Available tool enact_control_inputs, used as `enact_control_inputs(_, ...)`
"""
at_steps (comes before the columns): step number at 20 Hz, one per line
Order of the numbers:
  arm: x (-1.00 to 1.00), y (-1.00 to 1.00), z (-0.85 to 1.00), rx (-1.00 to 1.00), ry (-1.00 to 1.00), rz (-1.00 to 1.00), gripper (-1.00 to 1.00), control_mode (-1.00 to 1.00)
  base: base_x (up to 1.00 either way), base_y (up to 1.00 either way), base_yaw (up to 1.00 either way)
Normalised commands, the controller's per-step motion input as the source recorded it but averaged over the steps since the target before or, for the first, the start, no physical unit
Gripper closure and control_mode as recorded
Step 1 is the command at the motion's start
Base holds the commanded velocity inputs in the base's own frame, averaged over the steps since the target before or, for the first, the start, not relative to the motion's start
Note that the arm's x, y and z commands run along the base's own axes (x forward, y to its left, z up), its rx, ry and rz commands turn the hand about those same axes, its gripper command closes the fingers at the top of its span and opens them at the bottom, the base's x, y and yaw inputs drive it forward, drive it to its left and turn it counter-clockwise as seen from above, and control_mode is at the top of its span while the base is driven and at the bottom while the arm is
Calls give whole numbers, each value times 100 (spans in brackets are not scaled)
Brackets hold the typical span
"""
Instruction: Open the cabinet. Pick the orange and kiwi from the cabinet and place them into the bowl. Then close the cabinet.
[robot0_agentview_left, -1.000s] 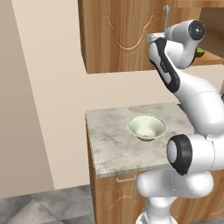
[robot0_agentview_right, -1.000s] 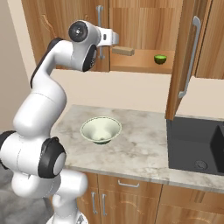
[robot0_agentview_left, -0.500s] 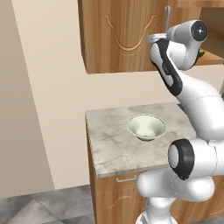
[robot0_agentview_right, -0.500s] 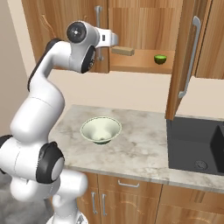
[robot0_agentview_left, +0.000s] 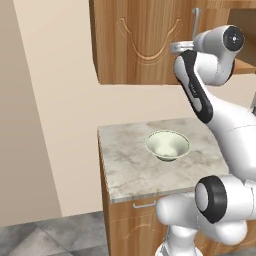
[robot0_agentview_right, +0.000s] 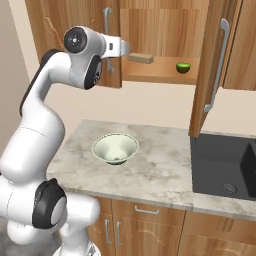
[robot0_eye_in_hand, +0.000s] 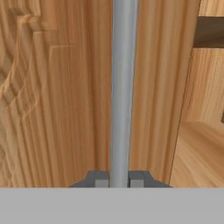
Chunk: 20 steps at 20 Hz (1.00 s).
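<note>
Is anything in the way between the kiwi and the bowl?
Nothing visible. The kiwi sits on the open cabinet shelf, with the right door swung out. The bowl stands below and to the left, on bare counter.

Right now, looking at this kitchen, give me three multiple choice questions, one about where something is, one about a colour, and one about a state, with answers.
1. Where is the kiwi?
A. in the bowl
B. on the cabinet shelf
C. in the sink

2. What colour is the bowl?
A. pale greenish-white
B. dark blue
C. red

3. What is the gripper doing?
A. hanging open over the bowl
B. holding the kiwi
C. closed on the left door's handle

Answers:
1 B, the right base view shows it on the shelf beside a tan block.
2 A, both base views show that pale tint.
3 C, the hand view shows a finger on each side of the bar.
</note>
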Motion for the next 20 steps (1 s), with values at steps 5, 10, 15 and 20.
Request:
enact_control_inputs(5,-59,16,0,0,0,-6,100,-100,0,0,0)
enact_control_inputs(10,-66,9,0,0,0,-6,100,-100,0,0,0)
enact_control_inputs(15,-79,1,0,0,0,-6,100,-100,0,0,0)
enact_control_inputs(20,-82,0,0,0,0,-5,100,-100,0,0,0)
